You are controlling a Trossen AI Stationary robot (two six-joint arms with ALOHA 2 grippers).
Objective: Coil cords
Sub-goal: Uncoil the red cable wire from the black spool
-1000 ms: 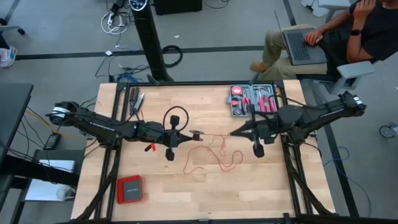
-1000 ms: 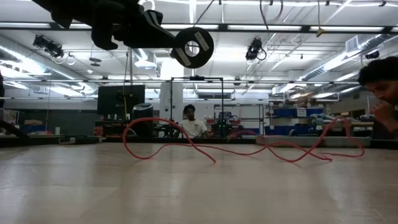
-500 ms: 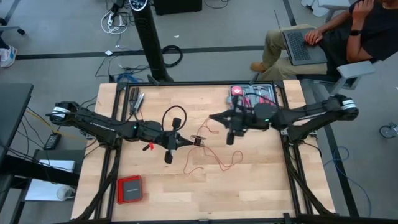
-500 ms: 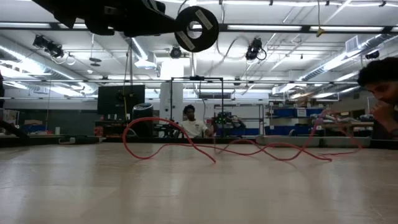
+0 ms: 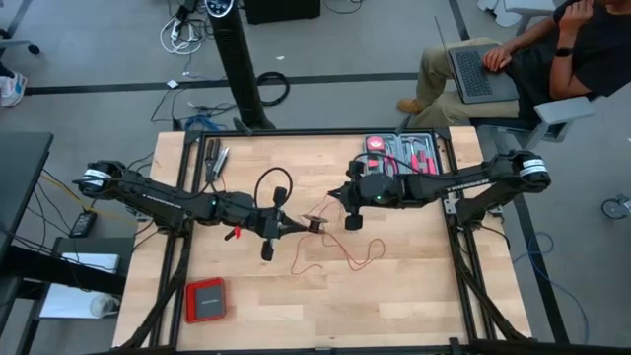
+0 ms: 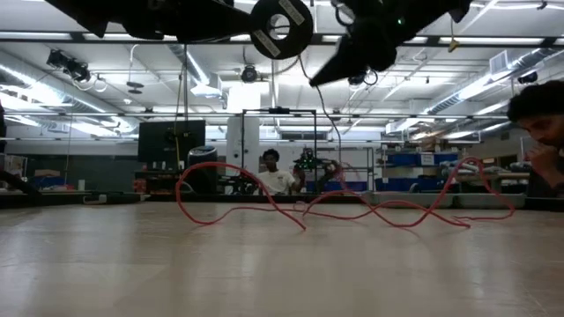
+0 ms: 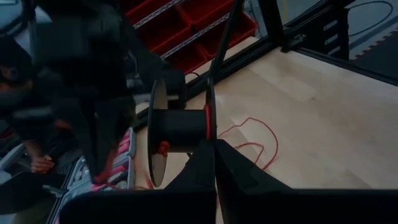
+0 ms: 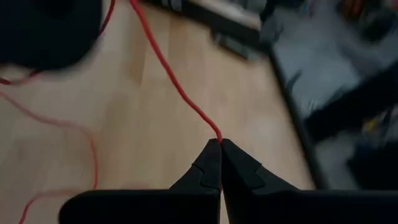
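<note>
- Thin red cord (image 5: pixel 340 254) sprawls in loose loops mid-table, right of the spool (image 5: pixel 314 222).
- Right gripper (image 8: pixel 219 144) pinches the cord; left gripper (image 7: pixel 214 146) clamps the spool.
- Bare wood surrounds the loops, table (image 5: pixel 394 306) edges well apart.

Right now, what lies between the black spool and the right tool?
Only the thin red cord, stretched from the black spool to the shut right tool; right wrist view.

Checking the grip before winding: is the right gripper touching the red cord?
Touching: the right wrist view shows the right gripper shut on the red cord.
</note>
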